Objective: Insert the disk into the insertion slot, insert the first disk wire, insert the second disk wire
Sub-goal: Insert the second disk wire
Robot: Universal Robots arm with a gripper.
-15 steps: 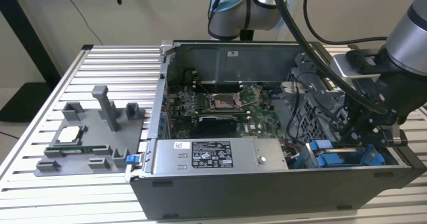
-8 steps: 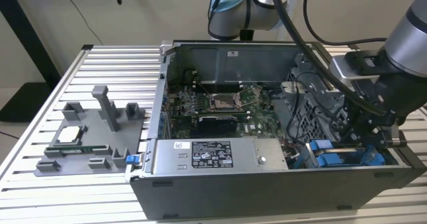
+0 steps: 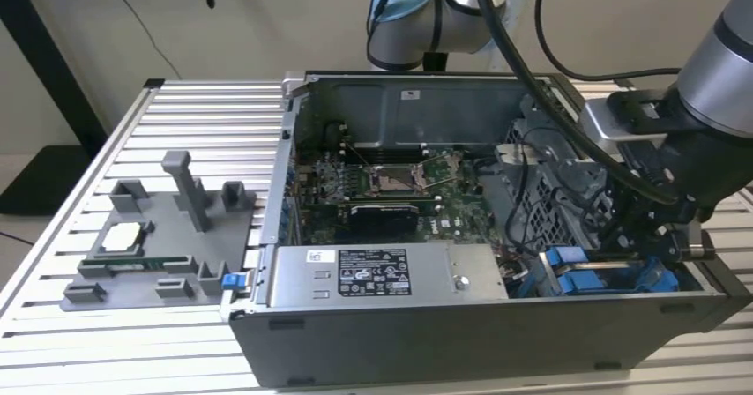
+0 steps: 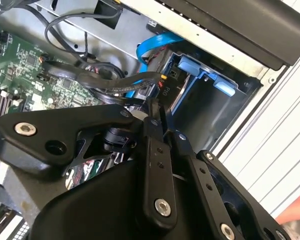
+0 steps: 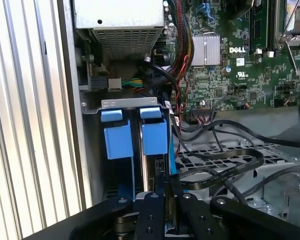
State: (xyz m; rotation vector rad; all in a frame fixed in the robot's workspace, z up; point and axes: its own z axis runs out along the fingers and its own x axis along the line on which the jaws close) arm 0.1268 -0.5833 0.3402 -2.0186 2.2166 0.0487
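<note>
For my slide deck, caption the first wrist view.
Gripper poised over blue-framed disk seated in the grey slot beside the motherboard.

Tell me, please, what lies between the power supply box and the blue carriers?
A pale connector with coloured wires, in the first wrist view.

Ext view: high, wide over open PC case (image 3: 471, 324); both wrist cams close, share blue carriers (image 5: 155, 137).

Bright blue disk carrier (image 5: 154, 137), green motherboard (image 5: 240, 70)
</note>
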